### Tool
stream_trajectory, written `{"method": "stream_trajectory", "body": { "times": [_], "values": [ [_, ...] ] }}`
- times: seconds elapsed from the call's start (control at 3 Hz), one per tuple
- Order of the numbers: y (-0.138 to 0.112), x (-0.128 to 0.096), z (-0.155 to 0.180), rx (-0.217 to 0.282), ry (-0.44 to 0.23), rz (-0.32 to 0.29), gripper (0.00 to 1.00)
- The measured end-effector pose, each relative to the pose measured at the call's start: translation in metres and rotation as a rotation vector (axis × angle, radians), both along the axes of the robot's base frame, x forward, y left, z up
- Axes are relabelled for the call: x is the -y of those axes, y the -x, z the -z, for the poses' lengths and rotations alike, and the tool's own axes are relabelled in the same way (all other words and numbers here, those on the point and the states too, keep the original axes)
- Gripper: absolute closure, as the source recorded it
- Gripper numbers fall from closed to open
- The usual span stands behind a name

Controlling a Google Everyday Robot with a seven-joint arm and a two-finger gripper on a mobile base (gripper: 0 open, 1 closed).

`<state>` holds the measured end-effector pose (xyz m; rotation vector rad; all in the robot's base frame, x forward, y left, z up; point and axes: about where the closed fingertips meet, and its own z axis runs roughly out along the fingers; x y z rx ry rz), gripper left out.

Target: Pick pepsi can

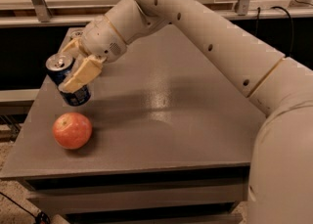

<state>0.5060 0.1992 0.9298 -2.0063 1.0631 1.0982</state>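
Note:
The pepsi can [65,75] is dark blue with white markings and a silver top. It hangs tilted, lifted off the grey table [171,120] near its left edge. My gripper [73,66] is shut on the can, with one tan finger [82,74] across its front and the other behind it. The white arm reaches in from the lower right.
A red apple [72,130] lies on the table just below the can. A pale can [76,34] stands at the back left corner, mostly hidden behind my wrist. The table's left edge is close to the can. A rail runs along the back.

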Motion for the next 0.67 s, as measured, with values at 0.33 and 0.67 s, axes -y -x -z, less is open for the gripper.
{"method": "stream_trajectory", "body": {
  "times": [0.33, 0.67],
  "values": [
    [0.0069, 0.0017, -0.0262, 0.058, -0.025, 0.005, 1.0],
    [0.0069, 0.0016, -0.0262, 0.058, -0.025, 0.005, 1.0]
  ]
}}
